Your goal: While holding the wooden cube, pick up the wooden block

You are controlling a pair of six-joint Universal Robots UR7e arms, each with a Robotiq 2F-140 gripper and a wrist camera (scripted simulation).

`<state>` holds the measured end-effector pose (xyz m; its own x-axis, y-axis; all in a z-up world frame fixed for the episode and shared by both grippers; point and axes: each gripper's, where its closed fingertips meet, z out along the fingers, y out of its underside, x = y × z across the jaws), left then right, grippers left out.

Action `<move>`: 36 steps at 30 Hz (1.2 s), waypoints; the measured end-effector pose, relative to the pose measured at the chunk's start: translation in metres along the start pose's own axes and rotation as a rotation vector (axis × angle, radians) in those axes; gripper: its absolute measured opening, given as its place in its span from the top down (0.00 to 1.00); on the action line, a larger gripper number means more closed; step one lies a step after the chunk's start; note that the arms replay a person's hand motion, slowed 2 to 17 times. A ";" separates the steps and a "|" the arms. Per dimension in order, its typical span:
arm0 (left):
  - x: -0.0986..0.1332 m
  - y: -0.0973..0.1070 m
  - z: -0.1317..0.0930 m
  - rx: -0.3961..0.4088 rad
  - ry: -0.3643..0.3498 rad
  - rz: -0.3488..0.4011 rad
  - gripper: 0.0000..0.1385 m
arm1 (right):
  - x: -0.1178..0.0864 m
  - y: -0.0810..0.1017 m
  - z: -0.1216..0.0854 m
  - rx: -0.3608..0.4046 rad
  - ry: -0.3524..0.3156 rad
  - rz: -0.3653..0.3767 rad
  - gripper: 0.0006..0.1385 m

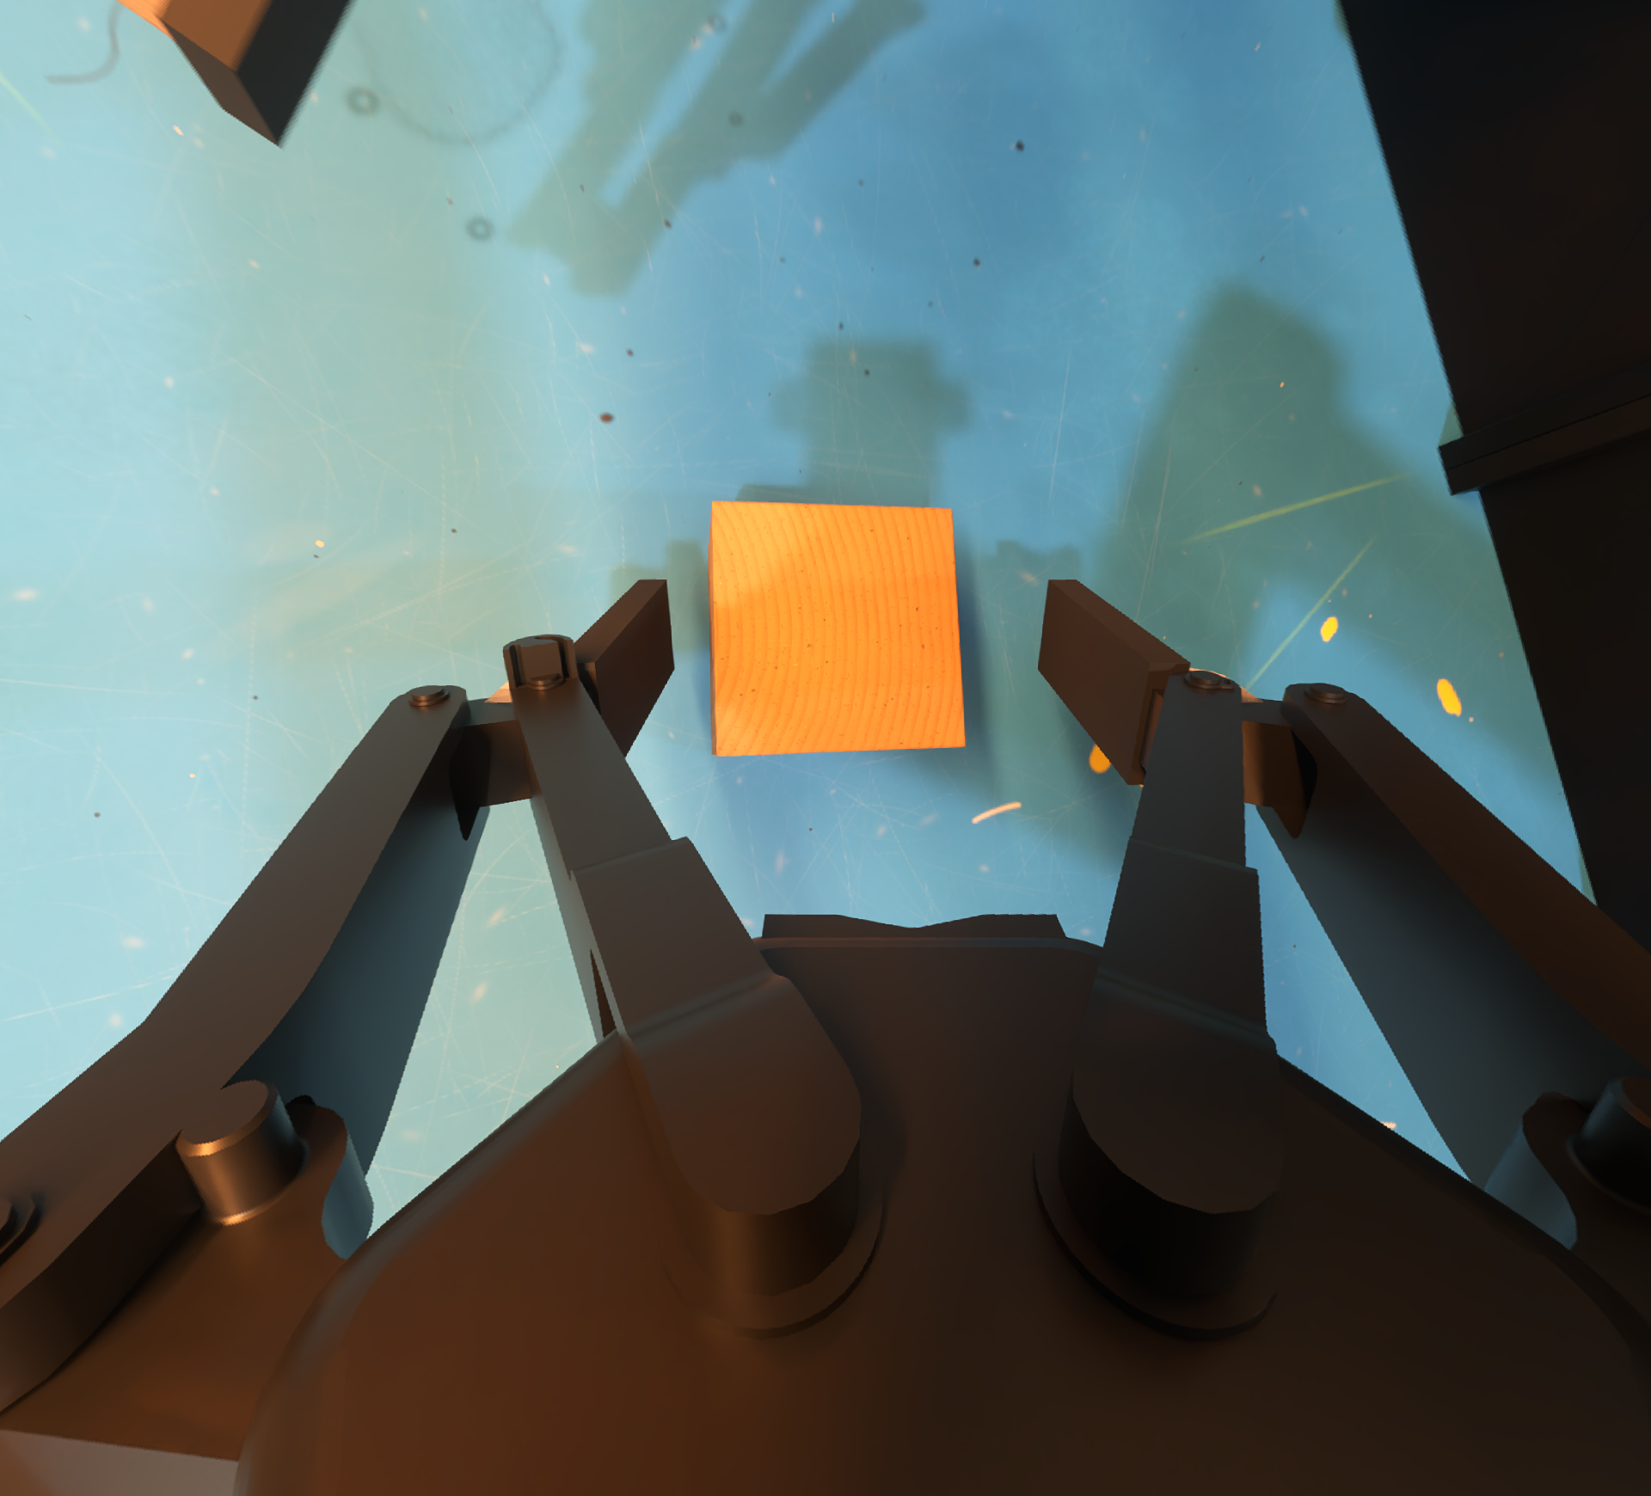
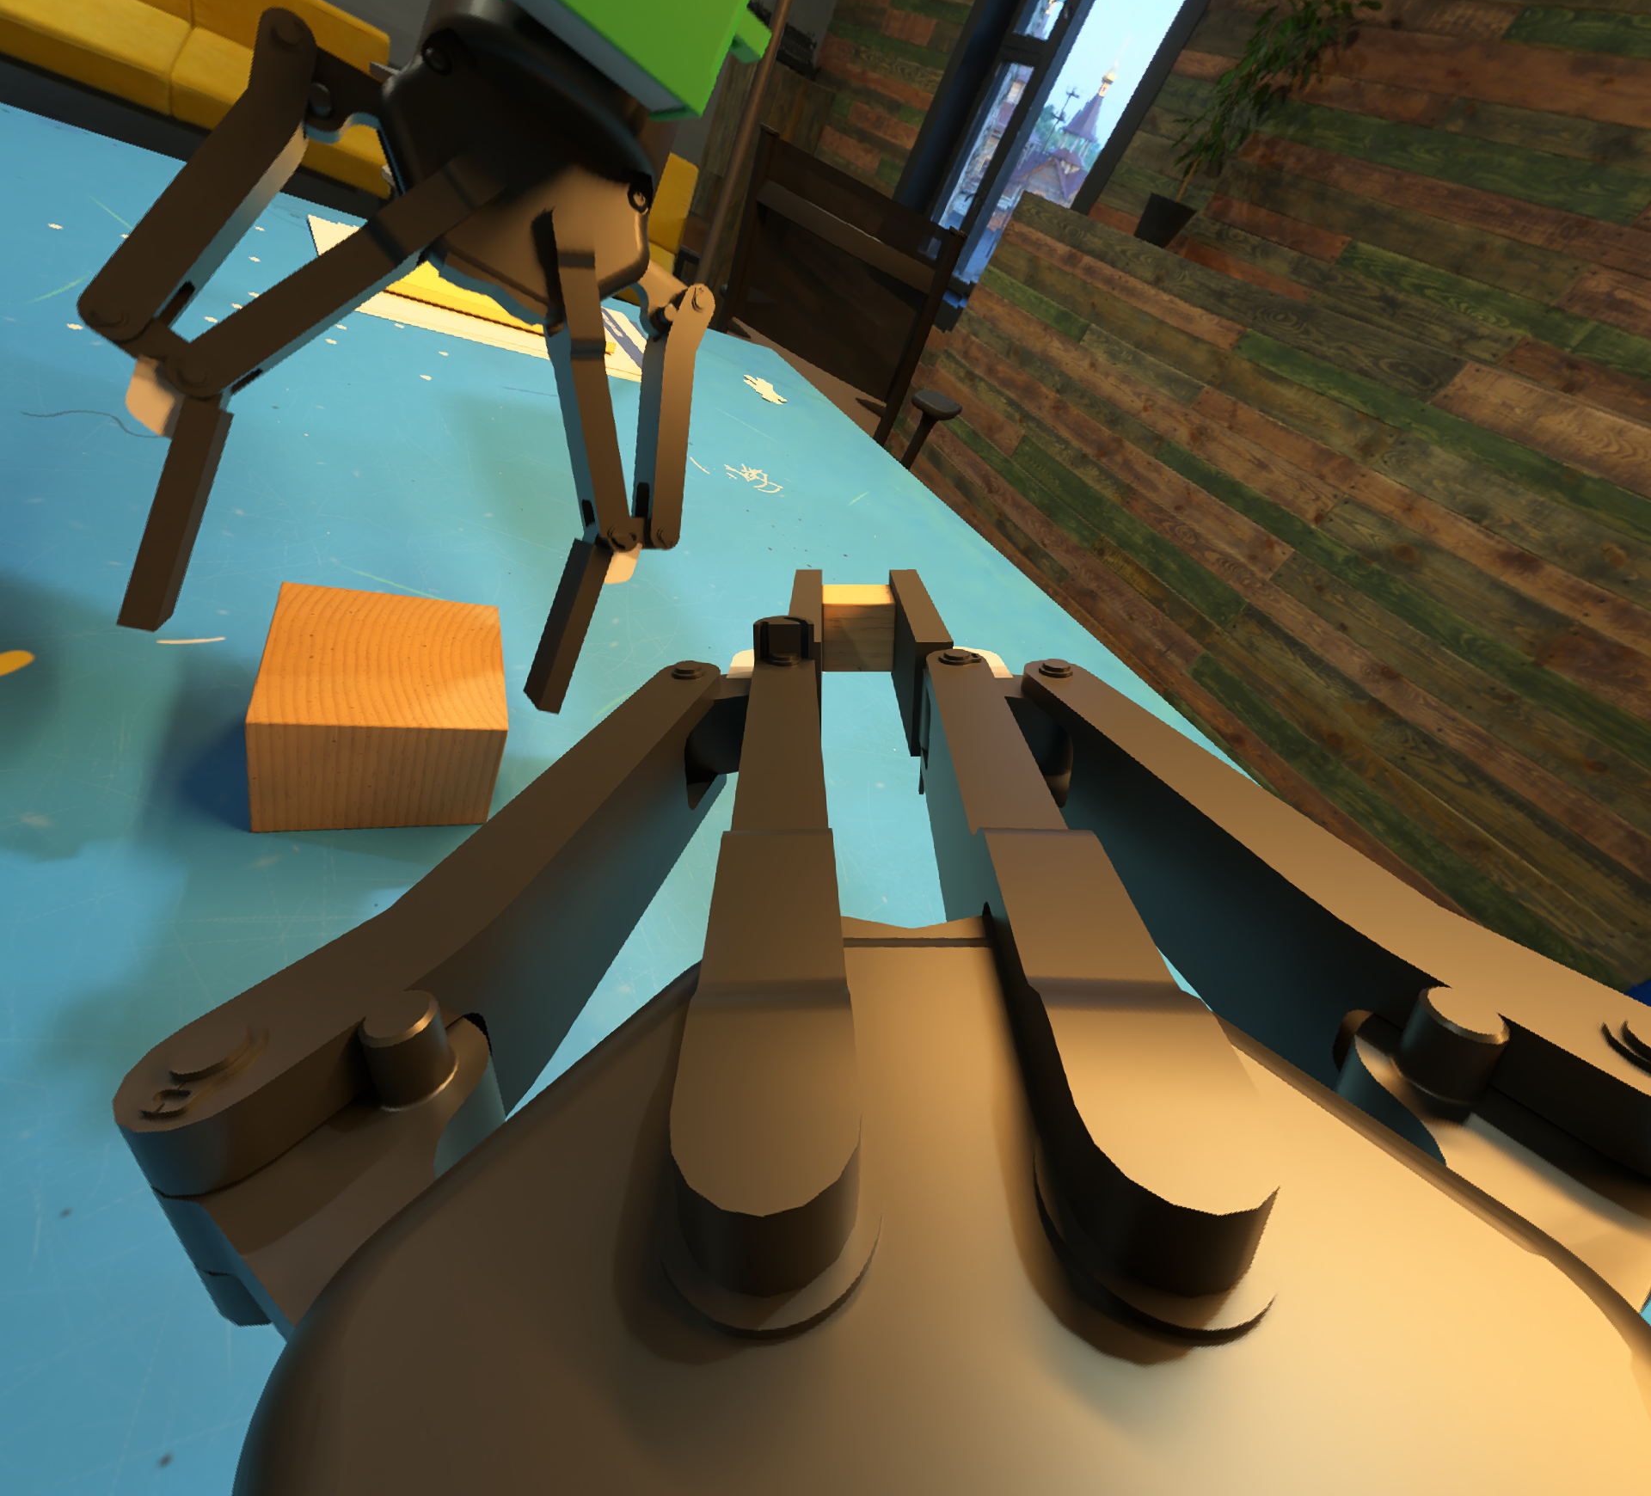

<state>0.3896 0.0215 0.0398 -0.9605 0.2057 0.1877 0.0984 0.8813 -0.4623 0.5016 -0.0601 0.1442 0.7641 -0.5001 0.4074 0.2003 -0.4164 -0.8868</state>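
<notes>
While the wooden block (image 1: 835, 629) sits untouched on the blue worktop (image 1: 268, 470), the wooden cube (image 2: 856, 624) is already held.

Block: flat on the worktop, square top face up, between and below the spread fingers of the left pincer (image 1: 856, 631), which hangs above without contact. No long axis is evident; its sides run roughly parallel to the finger pads. Cube: pinched at the fingertips of the right pincer (image 2: 856, 621), clear of the worktop. Done: cube hold. Left, by my judgement: descent, closing, lift.

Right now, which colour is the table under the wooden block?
Light blue table, scuffed; clearest in the left wrist view, around the wooden block.
</notes>
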 end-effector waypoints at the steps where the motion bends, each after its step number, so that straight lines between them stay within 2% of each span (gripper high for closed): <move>1: 0.000 0.002 0.004 -0.021 0.001 -0.003 0.22 | 0.000 0.000 0.000 0.000 0.000 0.001 0.86; 6: -0.003 0.012 0.015 -0.093 -0.008 -0.019 0.20 | 0.001 0.000 -0.001 0.003 0.002 0.005 0.86; 11: -0.006 0.018 0.019 -0.145 -0.024 -0.036 0.23 | 0.002 0.001 -0.001 0.003 0.002 0.010 0.86; 19: -0.004 0.011 0.018 -0.136 -0.018 -0.043 0.36 | 0.002 0.003 -0.001 0.000 0.000 0.014 0.86; 27: -0.007 0.010 0.018 -0.150 -0.034 -0.035 0.40 | 0.001 0.003 0.000 -0.003 -0.004 0.013 0.86; 31: -0.010 0.010 0.016 -0.156 -0.055 -0.014 0.46 | 0.001 0.003 0.000 -0.003 -0.006 0.014 0.86; 36: -0.014 0.011 0.014 -0.150 -0.068 -0.004 0.46 | 0.001 0.003 -0.001 -0.001 -0.009 0.019 0.86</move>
<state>0.4000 0.0226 0.0197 -0.9758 0.1773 0.1280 0.1275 0.9369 -0.3256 0.5028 -0.0628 0.1420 0.7731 -0.5015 0.3885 0.1852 -0.4072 -0.8943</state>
